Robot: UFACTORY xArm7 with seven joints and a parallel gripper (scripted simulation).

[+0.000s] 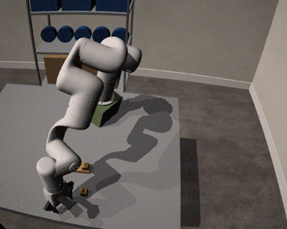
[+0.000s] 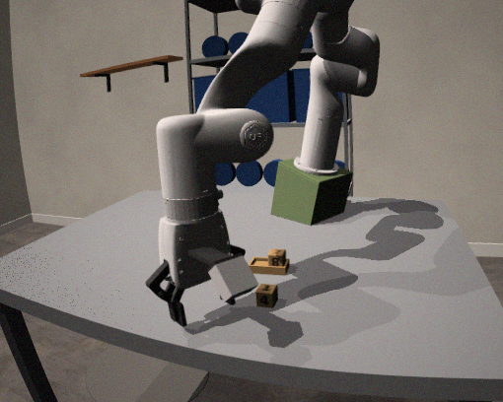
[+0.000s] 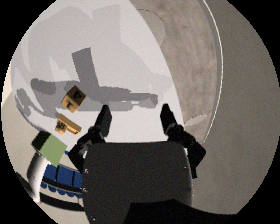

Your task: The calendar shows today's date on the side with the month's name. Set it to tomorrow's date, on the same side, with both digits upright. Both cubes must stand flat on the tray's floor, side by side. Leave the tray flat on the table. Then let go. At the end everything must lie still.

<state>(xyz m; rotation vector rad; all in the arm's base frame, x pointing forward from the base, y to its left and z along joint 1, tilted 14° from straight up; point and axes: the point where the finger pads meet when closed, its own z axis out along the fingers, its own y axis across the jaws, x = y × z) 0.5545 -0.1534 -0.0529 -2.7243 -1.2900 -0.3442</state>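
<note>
A small wooden tray lies flat on the grey table with one number cube standing in it at its right end; the tray also shows in the top view and the wrist view. A second wooden cube sits alone on the table in front of the tray, with a 4 on its front face; it also shows in the top view and the wrist view. My gripper is open and empty, low over the table near its front edge, left of the loose cube.
The arm's green base block stands behind the tray. A metal shelf rack with blue boxes and balls is behind the table. The table's front edge is close to the gripper.
</note>
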